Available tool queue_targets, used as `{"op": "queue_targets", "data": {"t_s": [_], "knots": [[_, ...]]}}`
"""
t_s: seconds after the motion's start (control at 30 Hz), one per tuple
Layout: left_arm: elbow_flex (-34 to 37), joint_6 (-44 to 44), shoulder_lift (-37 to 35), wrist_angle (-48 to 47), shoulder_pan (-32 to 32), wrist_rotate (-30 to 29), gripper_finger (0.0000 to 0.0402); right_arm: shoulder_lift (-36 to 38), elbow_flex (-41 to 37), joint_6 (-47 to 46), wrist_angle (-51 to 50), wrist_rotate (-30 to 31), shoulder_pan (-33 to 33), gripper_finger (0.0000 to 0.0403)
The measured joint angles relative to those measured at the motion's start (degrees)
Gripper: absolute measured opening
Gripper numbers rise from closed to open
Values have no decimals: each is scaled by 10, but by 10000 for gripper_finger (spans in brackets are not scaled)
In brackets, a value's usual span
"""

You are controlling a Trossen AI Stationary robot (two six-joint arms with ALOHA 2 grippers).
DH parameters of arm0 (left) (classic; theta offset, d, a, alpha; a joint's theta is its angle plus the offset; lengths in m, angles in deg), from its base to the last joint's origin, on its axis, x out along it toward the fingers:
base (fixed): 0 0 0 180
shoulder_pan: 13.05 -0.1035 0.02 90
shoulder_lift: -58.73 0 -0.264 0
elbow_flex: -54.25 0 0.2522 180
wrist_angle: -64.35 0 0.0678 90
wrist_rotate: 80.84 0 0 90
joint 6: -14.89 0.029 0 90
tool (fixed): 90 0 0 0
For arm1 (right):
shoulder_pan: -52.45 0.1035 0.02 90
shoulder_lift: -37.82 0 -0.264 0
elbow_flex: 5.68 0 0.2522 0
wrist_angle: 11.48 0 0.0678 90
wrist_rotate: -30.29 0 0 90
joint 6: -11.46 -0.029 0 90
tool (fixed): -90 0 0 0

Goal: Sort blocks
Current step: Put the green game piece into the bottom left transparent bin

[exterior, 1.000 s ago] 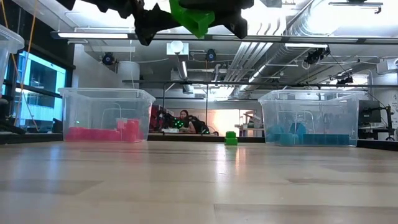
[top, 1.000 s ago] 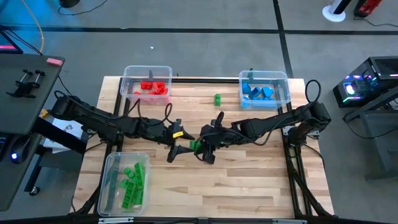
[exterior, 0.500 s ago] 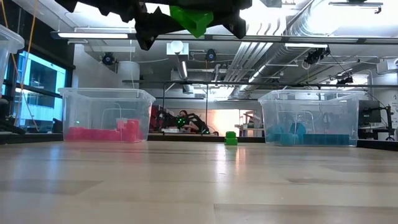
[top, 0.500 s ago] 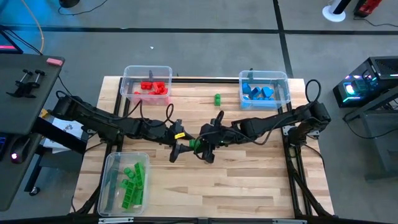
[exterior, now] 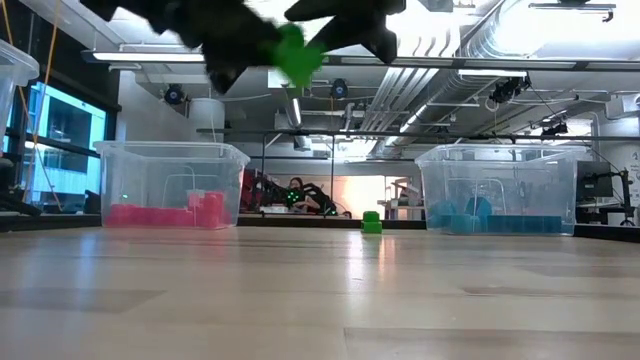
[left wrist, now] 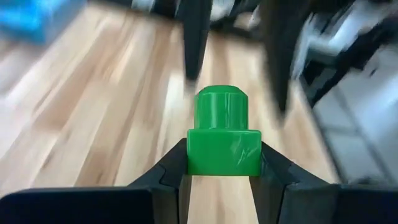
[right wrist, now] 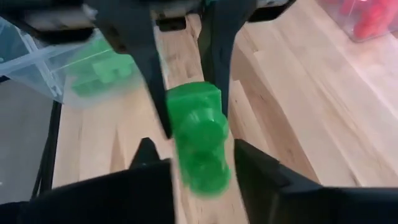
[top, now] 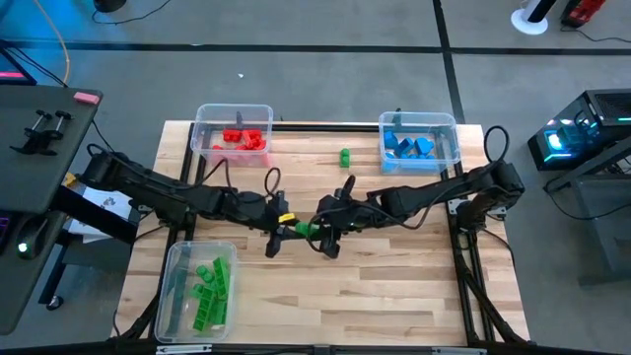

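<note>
A green block (top: pixel 305 229) with a round stud hangs in the air over the table's middle, between my two grippers. My left gripper (top: pixel 294 231) reaches in from the table's left and is shut on it (left wrist: pixel 222 149). My right gripper (top: pixel 317 233) faces it from the right, open. Its fingers (right wrist: pixel 149 168) stand on either side of the block's stud end (right wrist: pixel 194 124) without touching. In the low view the block (exterior: pixel 292 55) is high above the tabletop, tilted. A second green block (top: pixel 344 156) rests on its base near the far edge. My left gripper pinches the green block's square base (left wrist: pixel 194 155) between its two fingers, on two opposite sides. The fingers come level from the table's left. The stud (left wrist: pixel 222 109) points away from them toward my right gripper. The block is lifted clear of the table.
Three clear bins stand on the table: one with red blocks (top: pixel 234 133) far left, one with blue blocks (top: pixel 419 141) far right, one with green blocks (top: pixel 200 286) near left. Bare wood (top: pixel 375 286) lies in front of the grippers.
My left gripper has closed on the green block held up by my right gripper and has taken hold of it. The block has since shifted a little toward the table's left and tilted.
</note>
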Motion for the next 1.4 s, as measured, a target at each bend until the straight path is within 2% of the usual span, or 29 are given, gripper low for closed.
{"op": "queue_targets", "data": {"t_s": [0.2, 0.3, 0.4, 0.5, 0.6, 0.7, 0.73, 0.8, 0.87, 0.97, 1.07, 1.23, 1.27, 1.4], "knots": [[0, -46, -56, -198, -8, -12, 96, 24, 0, 2, -28, 38, -3, 162], [0, -121, -104, -326, 9, 38, 96, 31, 0, 2, -41, 61, -9, 189], [0, -223, -166, -414, 58, 103, 96, 32, 0, 2, -47, 79, -14, 202], [-8, -323, -235, -419, 151, 124, 96, 32, 0, 4, -52, 91, -23, 204], [-38, -416, -279, -383, 252, 68, 96, 32, 0, 5, -58, 90, -36, 204], [-76, -443, -295, -342, 342, -58, 96, 32, 0, 6, -64, 86, -47, 204], [-88, -447, -294, -345, 365, -93, 96, 32, 0, 6, -66, 84, -51, 204], [-103, -492, -286, -400, 398, -109, 96, 32, 0, 7, -72, 77, -56, 204], [-102, -573, -267, -494, 423, -64, 96, 32, 0, 7, -80, 68, -60, 204], [-94, -663, -229, -604, 459, 49, 96, 32, 0, 7, -96, 49, -61, 204], [-89, -674, -202, -624, 479, 117, 96, 32, 0, 6, -118, 44, -60, 204], [-89, -670, -181, -612, 470, 116, 97, 32, 0, 7, -129, 43, -57, 204], [-89, -667, -180, -611, 466, 116, 107, 32, 0, 7, -129, 43, -57, 204], [-88, -650, -187, -613, 449, 116, 205, 32, 0, 3, -128, 43, -57, 204]]}}
